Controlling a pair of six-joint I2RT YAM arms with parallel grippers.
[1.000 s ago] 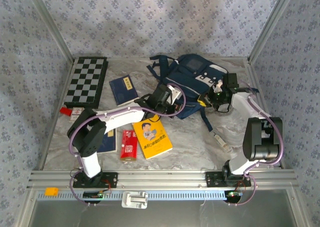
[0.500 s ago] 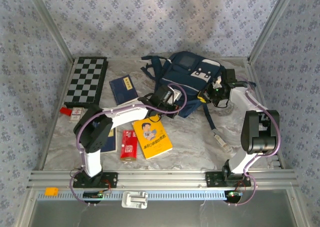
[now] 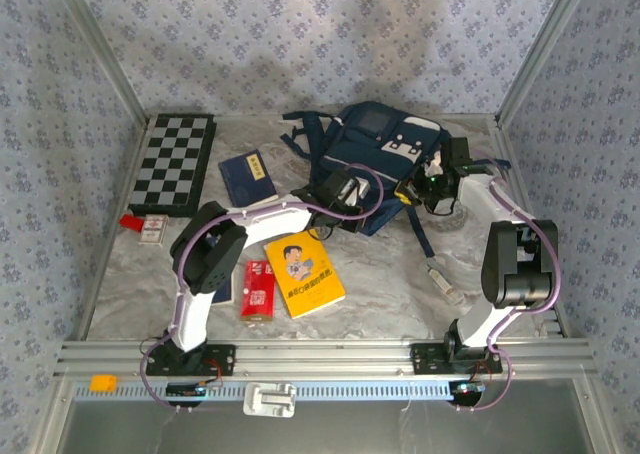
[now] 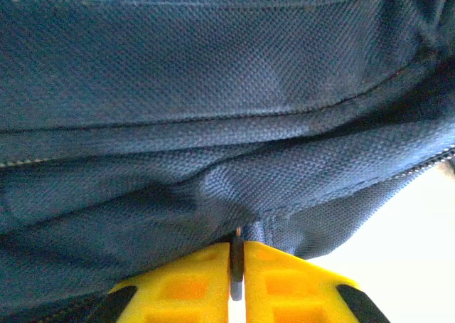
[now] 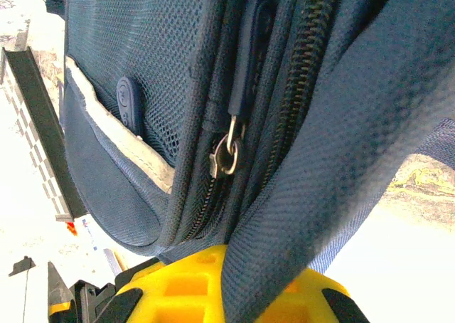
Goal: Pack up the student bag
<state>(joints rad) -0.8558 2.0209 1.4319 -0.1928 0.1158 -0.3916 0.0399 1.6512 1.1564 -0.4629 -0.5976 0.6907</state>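
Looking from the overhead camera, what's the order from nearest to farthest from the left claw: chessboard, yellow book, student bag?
1. The student bag, right at the fingertips of the left gripper.
2. The yellow book, nearer the arm bases and slightly to the left.
3. The chessboard, at the far left.

**A:** What do we see around the tabletop (image 3: 385, 274)?

**B:** We see pale marbled grey, with veins running across it. Behind it stands a back wall (image 3: 320, 44) papered in blue-grey with a small floral repeat. The left wall (image 3: 45, 194) and right wall (image 3: 595, 194) wear the same paper.

**A:** And where they meet?

**B:** We make out slanting metal posts (image 3: 100, 52) in the two far corners, and a ribbed metal rail (image 3: 330, 356) along the near edge.

**A:** The light?

**B:** Bright and even, we'd say, with soft darker patches on the back wall.
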